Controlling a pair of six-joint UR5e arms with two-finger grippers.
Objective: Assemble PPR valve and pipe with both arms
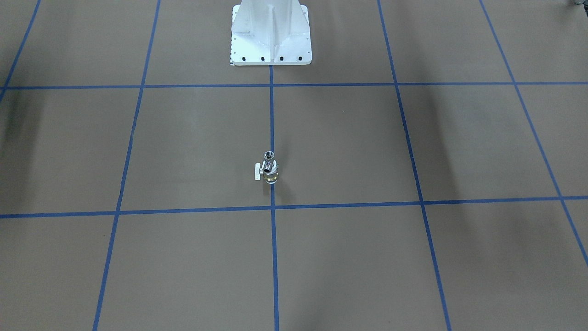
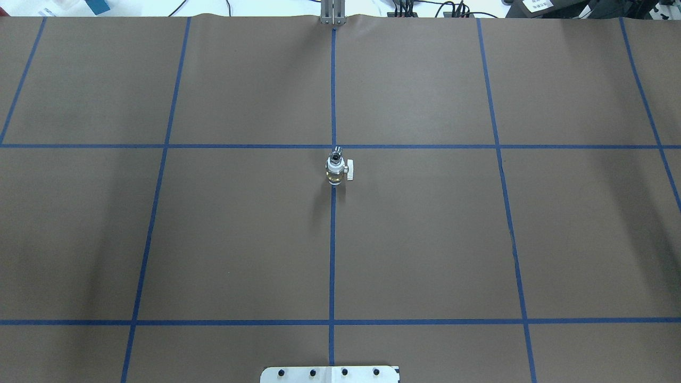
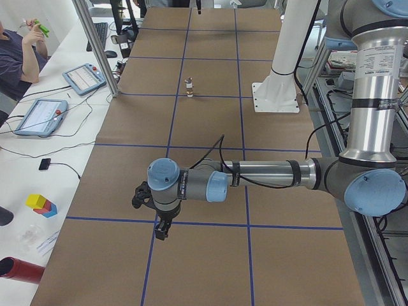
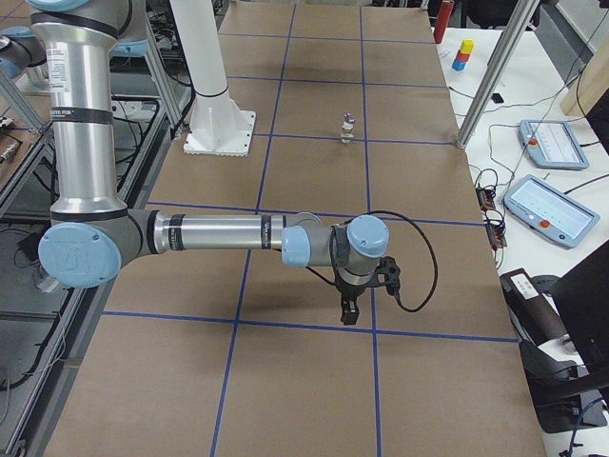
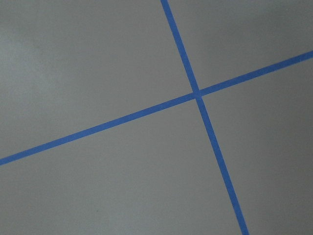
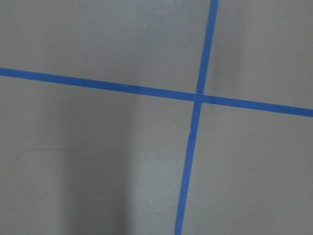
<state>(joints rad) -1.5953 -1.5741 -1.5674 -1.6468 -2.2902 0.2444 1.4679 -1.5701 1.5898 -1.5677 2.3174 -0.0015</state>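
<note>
**Desk:** Where is the part sitting?

**Me:** I have the PPR valve (image 2: 336,174) upright on the counter (image 2: 239,239). It stands right on the centre line of blue tape (image 2: 332,255), just to 12 o'clock of the overhead view's middle. The pipe (image 2: 335,157) stands on its top end, touching it, open mouth up. The white handle (image 2: 350,171) sticks out to 3 o'clock.

**Desk:** And your claws?

**Me:** Both are well apart from it. On the left-end camera my left claw (image 3: 160,229) points down over a tape crossing, and the valve is far off at its 12 o'clock. On the right-end camera the right claw (image 4: 349,312) hangs likewise over another crossing, with the valve again at 12 o'clock. Only the side cameras catch them, so I cannot tell whether either is wide or narrow. My wrist cameras show just brown paper and crossed tape.

**Desk:** Room to move?

**Me:** In the overhead view the pedestal base (image 2: 330,374) sits at the valve's 6 o'clock, well apart. The counter's far edge lies at 12 o'clock. On the left-end camera an aluminium post (image 3: 95,48) stands at the counter's edge, at the valve's 9 o'clock.
</note>
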